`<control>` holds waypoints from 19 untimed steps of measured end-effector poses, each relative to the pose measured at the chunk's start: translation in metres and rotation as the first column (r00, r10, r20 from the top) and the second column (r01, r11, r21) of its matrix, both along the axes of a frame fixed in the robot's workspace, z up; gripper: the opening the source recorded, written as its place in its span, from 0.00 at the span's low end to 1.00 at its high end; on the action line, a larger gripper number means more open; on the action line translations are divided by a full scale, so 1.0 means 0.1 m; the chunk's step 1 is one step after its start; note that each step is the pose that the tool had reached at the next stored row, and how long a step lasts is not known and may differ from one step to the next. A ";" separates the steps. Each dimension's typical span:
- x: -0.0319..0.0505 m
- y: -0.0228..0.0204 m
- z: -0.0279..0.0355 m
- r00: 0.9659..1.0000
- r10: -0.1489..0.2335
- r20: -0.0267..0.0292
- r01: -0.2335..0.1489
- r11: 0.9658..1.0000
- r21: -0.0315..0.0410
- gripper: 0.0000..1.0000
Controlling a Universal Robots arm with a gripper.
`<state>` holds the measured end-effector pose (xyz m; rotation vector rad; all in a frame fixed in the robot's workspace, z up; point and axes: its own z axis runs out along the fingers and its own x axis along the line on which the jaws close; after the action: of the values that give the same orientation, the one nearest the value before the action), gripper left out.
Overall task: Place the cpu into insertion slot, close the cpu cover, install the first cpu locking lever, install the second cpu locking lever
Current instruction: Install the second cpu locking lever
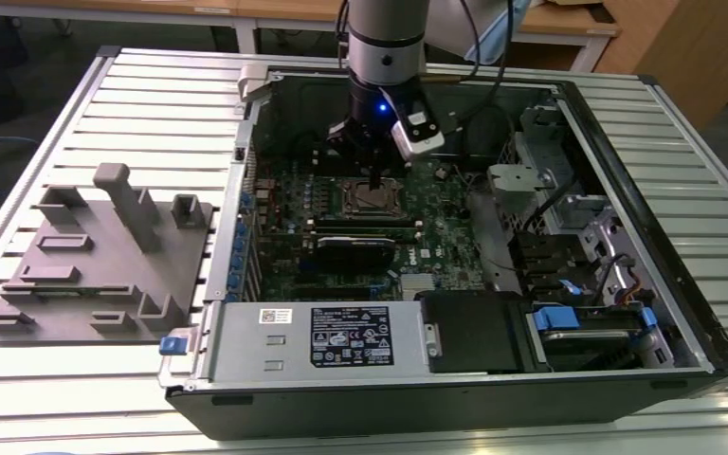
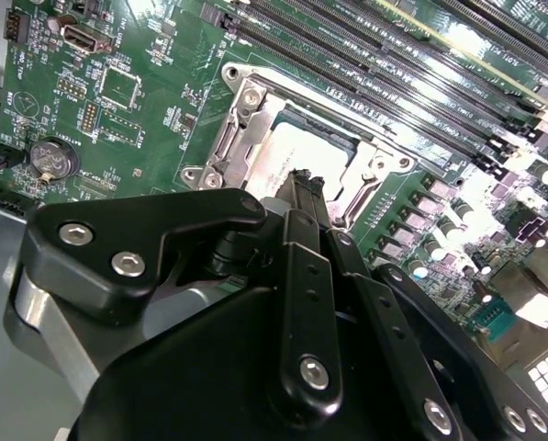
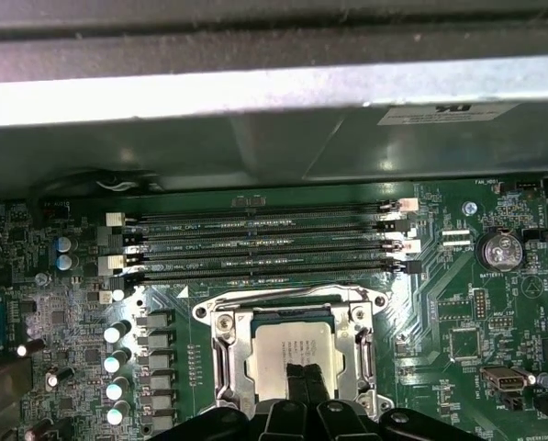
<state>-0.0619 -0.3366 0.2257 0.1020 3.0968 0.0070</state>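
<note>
Scene: An open computer case (image 1: 617, 237) lies on a slatted counter (image 1: 35, 379), its green motherboard (image 1: 326, 237) facing up. A grey moulded fixture tray (image 1: 99, 256) sits on the counter toward the exterior view's left.

Arm pose: The arm (image 1: 383, 38) comes down near-vertically into the case from the far side, wrist pointing straight down at the board, stopped right over the socket.

Pincer: The pincer (image 3: 301, 386) hangs directly above the socket. Its two black fingertips (image 2: 303, 188) are pressed together with no gap to be seen, and nothing is held between them. They sit at or just above the chip's top; whether they touch it cannot be told.

Cpu: The cpu (image 3: 292, 354), dull silver, lies flat inside the insertion slot (image 3: 229, 344) in both wrist views, level with the socket frame.

Cpu cover: The silvery cpu cover (image 2: 241, 129) appears to lie down around the chip, its window framing the metal top, though whether it is fully seated is hard to judge.

Locking levers: They lie flat along the socket's sides, and look lowered.

Step in hand: By my reading, the chip is already placed and the work stands at closing or pressing the cover.

What the next move calls for: Likely a gentle, straight downward press, keeping clear of the long black memory slots (image 3: 255, 243) just beside the socket.
</note>
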 end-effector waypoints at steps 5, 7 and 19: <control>0.000 0.000 0.010 1.000 0.000 0.000 0.000 1.000 0.000 0.10; 0.000 0.000 0.012 1.000 0.000 0.000 0.000 1.000 0.000 0.10; 0.000 0.000 0.119 1.000 0.000 0.000 0.000 1.000 0.000 0.10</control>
<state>-0.0618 -0.3366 0.2375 0.1020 3.0968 0.0071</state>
